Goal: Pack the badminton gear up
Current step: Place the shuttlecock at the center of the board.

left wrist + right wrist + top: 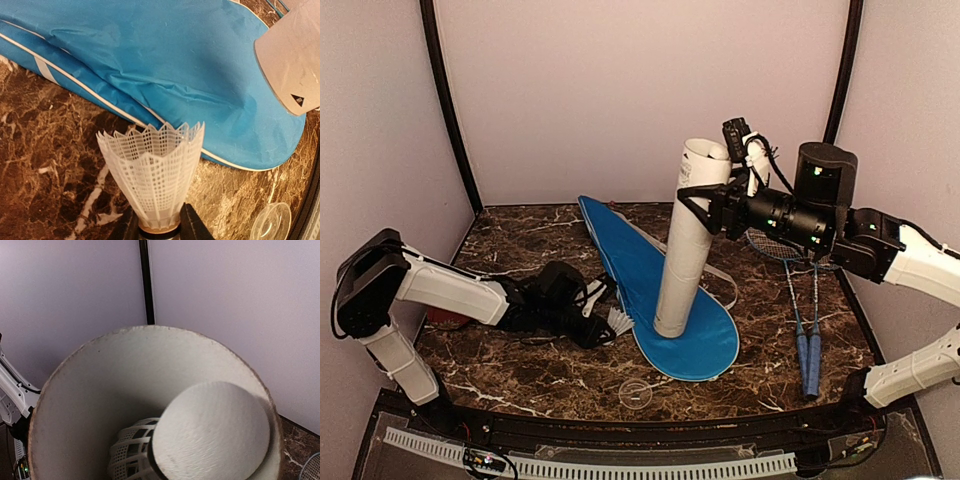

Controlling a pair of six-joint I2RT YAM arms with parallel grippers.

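My left gripper (598, 326) hangs low over the table, left of the blue cover (665, 300), and is shut on a white shuttlecock (152, 175). Its fingers (190, 225) pinch the cork base, with the skirt pointing at the cover (165, 55). My right gripper (698, 208) is shut around the upper part of the long white tube (685, 250). The tube stands slightly tilted with its foot on the cover. Looking down the tube's open mouth (90, 390) in the right wrist view, another shuttlecock (212, 435) sits inside; my fingers do not show there. Two rackets (800, 300) lie at the right, blue handles (808, 362) toward me.
A clear round lid (634, 392) lies near the table's front edge, also in the left wrist view as the lid (272, 222). A small red object (440, 316) peeks out beneath my left arm. Walls close in the back and both sides.
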